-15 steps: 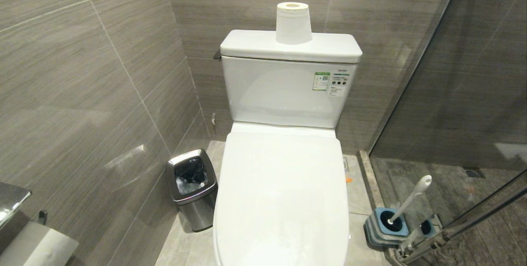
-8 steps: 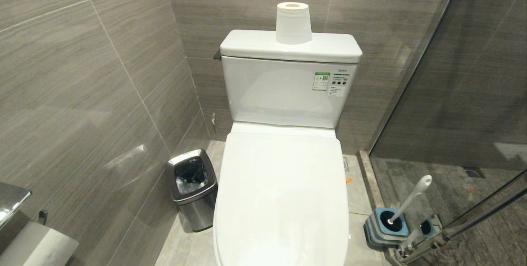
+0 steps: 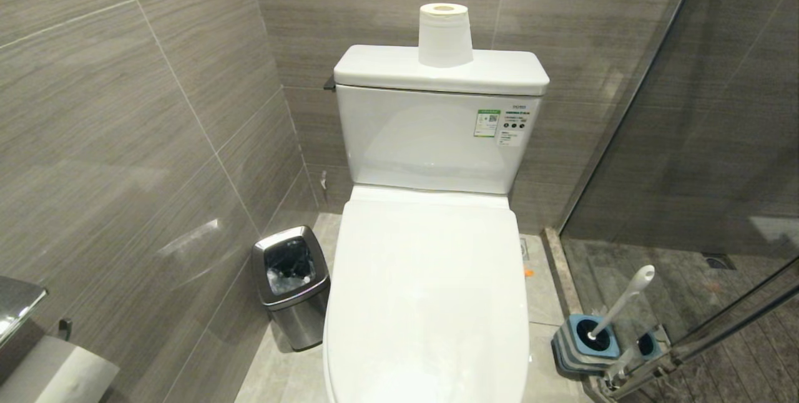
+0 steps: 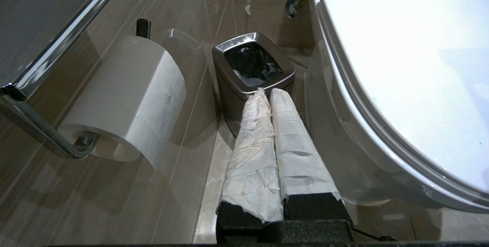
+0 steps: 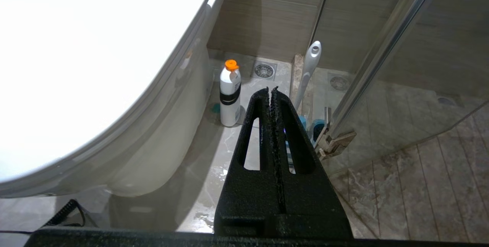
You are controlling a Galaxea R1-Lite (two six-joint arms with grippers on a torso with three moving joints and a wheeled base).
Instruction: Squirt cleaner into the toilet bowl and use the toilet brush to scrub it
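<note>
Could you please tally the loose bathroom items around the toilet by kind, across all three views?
Toilet paper rolls: 2
Steel bins: 1
Toilet brushes: 1
Cleaner bottles: 1
Total: 5

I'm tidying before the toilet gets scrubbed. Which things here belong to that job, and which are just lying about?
For the job:
- toilet, lid shut
- toilet brush in its holder
- orange-capped bottle on the floor beside the toilet, probably the cleaner

Lying about:
- steel bin
- paper roll on the tank
- wall paper roll
</note>
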